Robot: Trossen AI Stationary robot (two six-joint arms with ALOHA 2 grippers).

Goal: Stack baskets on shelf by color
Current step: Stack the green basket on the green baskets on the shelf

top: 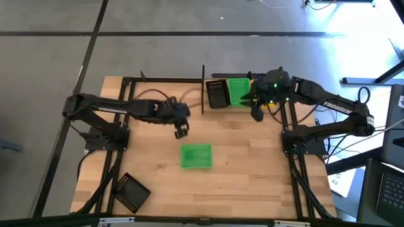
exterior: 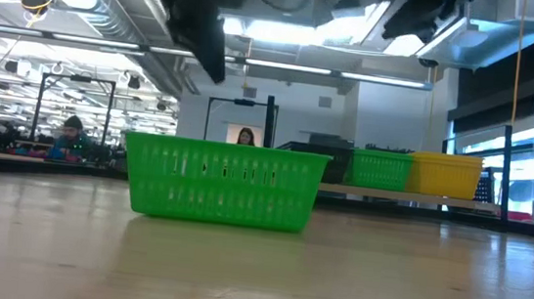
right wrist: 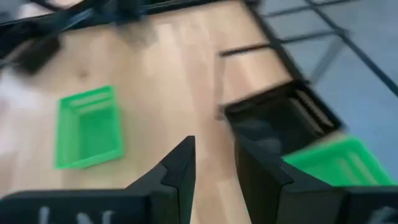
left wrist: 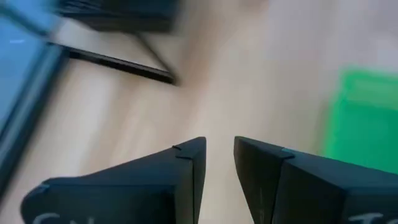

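1. The plank-patterned desk (top: pixel 252 183) fills the centre of the overhead frame, boxed in by a black metal frame.
2. The shelf (top: pixel 303 112) runs along the desk's upper edge, right of centre; a tall black post (top: pixel 203 88) stands at its left end.
3. The left arm (top: pixel 120 108) reaches in from the frame's left, stretched nearly level toward centre, its wrist bent down. The left hand (top: pixel 181 132) hangs just above and left of the loose green basket, fingers slightly parted, holding nothing.
4. The right arm (top: pixel 328 107) angles in from the right, elbow low, forearm rising toward upper centre. The right hand (top: pixel 257 113) hovers beside the shelved baskets, fingers parted and empty.
5. A green basket (top: pixel 196 156) sits alone on the desk at centre frame, open side up.
6. On the shelf, a black basket (top: pixel 218 94) and a second green basket (top: pixel 238 91) stand side by side; the table-level view shows a yellow basket (exterior: pixel 446 175) beyond them.
7. Another black basket (top: pixel 131 191) lies tilted at the desk's lower left.
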